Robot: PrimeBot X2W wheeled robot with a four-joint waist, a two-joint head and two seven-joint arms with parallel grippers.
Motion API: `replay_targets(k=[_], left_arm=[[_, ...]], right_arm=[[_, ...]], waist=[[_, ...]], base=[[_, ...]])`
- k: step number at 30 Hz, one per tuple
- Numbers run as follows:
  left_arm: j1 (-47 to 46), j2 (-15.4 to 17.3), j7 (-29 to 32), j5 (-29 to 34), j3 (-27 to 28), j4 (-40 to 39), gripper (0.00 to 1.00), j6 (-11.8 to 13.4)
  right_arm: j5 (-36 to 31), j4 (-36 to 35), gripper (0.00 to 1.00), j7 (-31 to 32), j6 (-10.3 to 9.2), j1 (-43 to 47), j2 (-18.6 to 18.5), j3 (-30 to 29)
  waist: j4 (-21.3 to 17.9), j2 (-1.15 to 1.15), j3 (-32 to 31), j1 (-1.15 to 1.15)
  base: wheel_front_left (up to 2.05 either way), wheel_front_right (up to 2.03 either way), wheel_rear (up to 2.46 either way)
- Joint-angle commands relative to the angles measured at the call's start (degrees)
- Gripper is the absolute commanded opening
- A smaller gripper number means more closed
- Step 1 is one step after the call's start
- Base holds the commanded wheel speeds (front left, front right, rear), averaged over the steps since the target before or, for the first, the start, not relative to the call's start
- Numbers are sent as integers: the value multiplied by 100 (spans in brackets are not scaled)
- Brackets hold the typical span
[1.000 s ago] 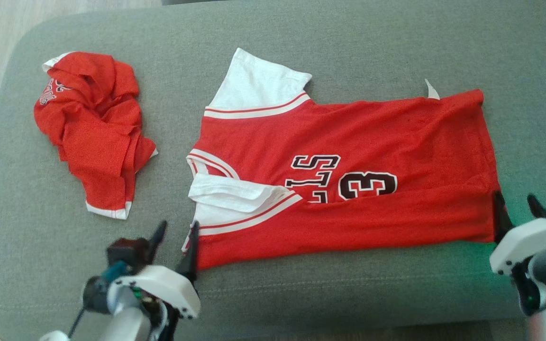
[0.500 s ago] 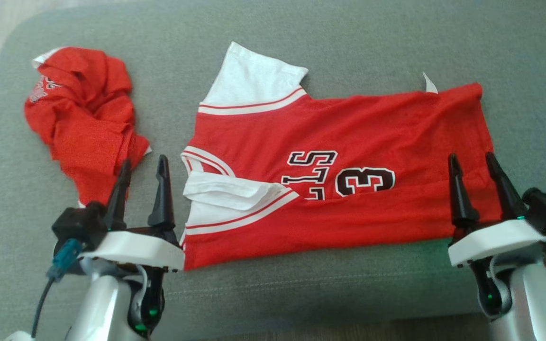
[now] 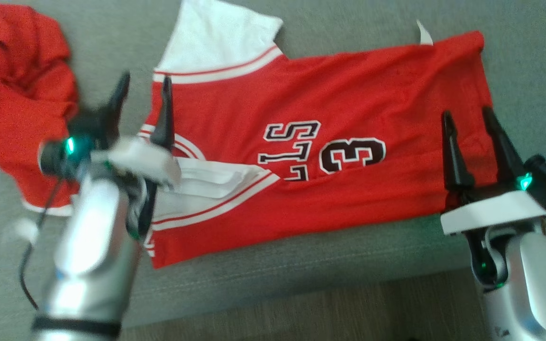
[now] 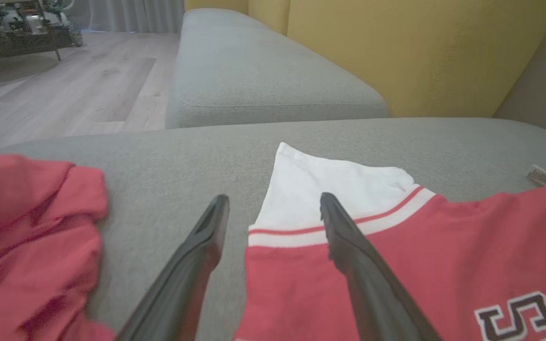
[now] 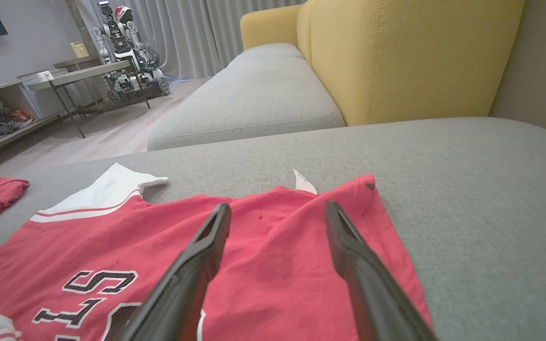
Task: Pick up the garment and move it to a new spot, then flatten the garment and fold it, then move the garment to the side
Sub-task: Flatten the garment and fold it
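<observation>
Item: red jersey (image 3: 349, 94) no. 13, lay flat across grey sofa seat (image 3: 301, 255), near long edge folded over the lettering, one white sleeve out at far side. Change: both claws came up off its near corners: L claw (image 3: 145, 79) over collar end, R claw (image 3: 466, 114) over hem end, both spread, holding nothing. I judged 1st fold done, next pending.

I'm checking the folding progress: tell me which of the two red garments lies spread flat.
The jersey with white sleeves and the number 13. The other red garment, to its left, lies crumpled in a heap.
</observation>
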Motion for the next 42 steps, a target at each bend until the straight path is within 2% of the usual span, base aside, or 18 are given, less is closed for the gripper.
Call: replay_targets(k=[1, 5, 13, 16, 22, 31, 32, 33, 34, 42], left_arm=[[-480, 221, 66, 110, 97, 41, 100, -53], [-1317, 351, 327, 258, 37, 593, 100, -60], [-2727, 548, 731, 495, -29, 1734, 100, 71], [-3109, 640, 788, 551, -86, 2063, 100, 10], [-3468, 706, 829, 628, -245, 2522, 100, -160], [-3756, 599, 601, 536, -366, 3103, 100, -348], [-3764, 575, 635, 531, -401, 3194, 83, -393], [-3771, 543, 669, 499, -414, 3280, 2, -441], [-3788, 521, 664, 462, -411, 3339, 0, -473], [-3726, 382, 17, 187, -277, 3338, 0, -520]], right_arm=[[-14, -263, 100, -80, -2, -197, 3, 166], [-193, -438, 100, -127, -2, -292, 6, 225], [-38, -820, 100, -143, -2, -467, 8, 343], [-5, -853, 100, -154, -2, -489, 8, 357], [61, -789, 100, -186, -2, -456, 9, 314], [83, -618, 100, -238, -2, -508, 9, 308], [78, -607, 100, -240, -2, -516, 9, 304], [71, -594, 100, -242, -2, -524, 9, 304], [63, -580, 100, -244, -2, -530, 9, 304], [-32, -471, 100, -245, -2, -581, 9, 236]], waist=[[-293, 0, 406, 0], [-441, 0, 719, 0], [-692, 0, 1124, 0], [-762, 0, 1200, 0], [-820, 0, 1246, 0], [-822, 0, 1251, 0], [-816, 0, 1251, 0], [-812, 0, 1250, 0], [-808, 0, 1248, 0], [-549, 0, 981, 0]], base=[[0, 0, 0], [0, 0, 0], [0, 0, 0], [0, 0, 0], [0, 0, 0], [0, 0, 0], [0, 0, 0], [0, 0, 0], [0, 0, 0], [0, 0, 0]])
